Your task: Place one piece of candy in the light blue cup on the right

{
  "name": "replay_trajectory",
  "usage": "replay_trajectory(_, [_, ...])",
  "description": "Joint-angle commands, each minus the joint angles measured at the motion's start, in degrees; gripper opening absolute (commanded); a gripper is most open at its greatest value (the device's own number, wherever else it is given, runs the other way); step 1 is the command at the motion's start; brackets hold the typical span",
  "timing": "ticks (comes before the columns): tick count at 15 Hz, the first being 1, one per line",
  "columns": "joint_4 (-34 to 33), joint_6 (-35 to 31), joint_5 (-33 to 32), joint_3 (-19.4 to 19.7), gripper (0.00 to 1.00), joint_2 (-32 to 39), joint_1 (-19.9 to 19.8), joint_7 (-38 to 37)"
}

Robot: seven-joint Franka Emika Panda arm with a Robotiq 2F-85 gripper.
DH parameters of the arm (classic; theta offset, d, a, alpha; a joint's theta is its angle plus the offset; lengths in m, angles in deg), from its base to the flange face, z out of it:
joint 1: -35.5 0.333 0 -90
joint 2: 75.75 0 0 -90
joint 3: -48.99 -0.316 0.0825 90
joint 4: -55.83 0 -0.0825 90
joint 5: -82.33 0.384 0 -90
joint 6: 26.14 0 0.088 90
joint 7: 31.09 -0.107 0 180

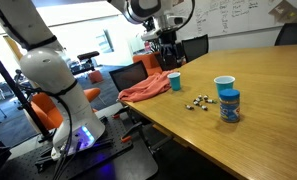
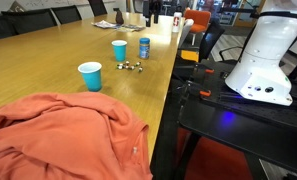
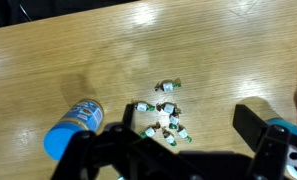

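While the black end effector (image 3: pixel 183 148) hangs with fingers spread wide above a cluster of small wrapped candies (image 3: pixel 166 116), perhaps eight though too blurred to count, on the wooden bench (image 3: pixel 48 60), the pale blue tapered disposable cup (image 1: pixel 224 86) stands upright right of centre in an exterior view, just beside a darker blue cylindrical tub (image 1: pixel 229 105), the candies lying near it toward lower left.
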Motion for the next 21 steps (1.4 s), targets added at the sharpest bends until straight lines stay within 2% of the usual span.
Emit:
replay_trajectory(1, [-0.33, -8.56, -3.79, 0.66, 1.0, 8.67, -1.54, -2.28])
replay_trajectory(5, [-1.35, -15.64, -8.63, 2.38, 1.0, 17.27, -1.51, -5.63])
replay_trajectory(6, [-1.38, -16.14, -9.66, 2.92, 1.0, 17.2, -1.03, -7.24])
replay_trajectory(7, [-0.39, -14.6, -7.35, 2.13, 1.0, 15.88, -1.63, -4.13])
replay_trajectory(14, [-2.53, -16.25, -7.32, 2.21, 1.0, 20.08, -1.74, -5.32])
replay_trajectory(16, [-3.02, -17.57, -3.32, 0.41, 1.0, 22.06, -2.77, -2.17])
replay_trajectory(21, [-5.36, -24.82, -3.17, 0.59, 1.0, 28.48, -1.05, -5.01])
